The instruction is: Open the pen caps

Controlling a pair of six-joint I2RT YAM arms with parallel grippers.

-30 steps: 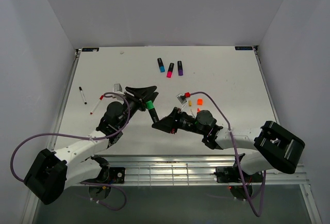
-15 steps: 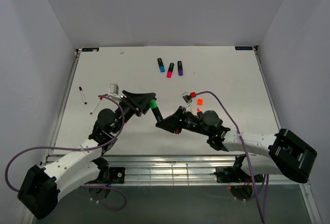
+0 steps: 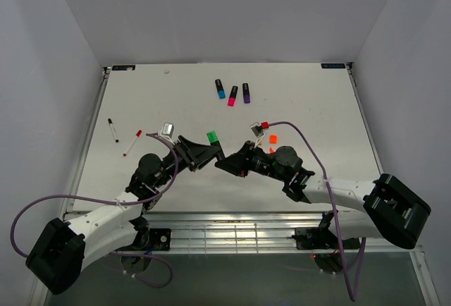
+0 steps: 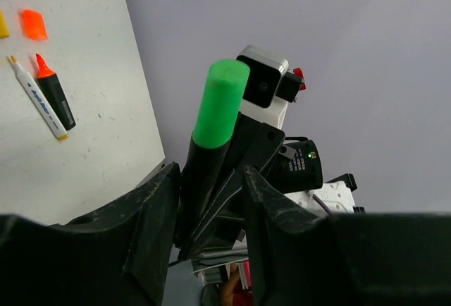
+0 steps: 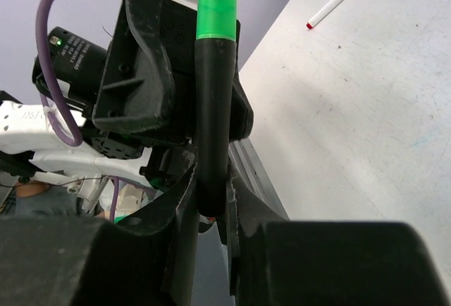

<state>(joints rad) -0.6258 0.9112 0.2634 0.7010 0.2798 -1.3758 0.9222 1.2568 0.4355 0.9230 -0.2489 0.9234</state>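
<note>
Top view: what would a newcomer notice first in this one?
The green-capped marker stands out, held up near the front middle of the table. The right end effector is shut on its black body, and the left end effector has a finger on each side of it. Three capped markers lie in a row at the far middle.

Three stubby black markers [image 3: 233, 92] lie near the middle of the white table's [image 3: 317, 108] far edge, wearing a blue cap [image 3: 221, 94], a pink cap [image 3: 232, 101] and a purple cap [image 3: 246, 98]. Toward the left edge lie two thin white pens [image 3: 115, 132], one with a black cap [image 3: 110, 120], one with a red cap [image 3: 139, 132]. A loose orange cap [image 3: 273, 137] sits near the centre, beside an orange-tipped marker [image 4: 55, 98].
</note>
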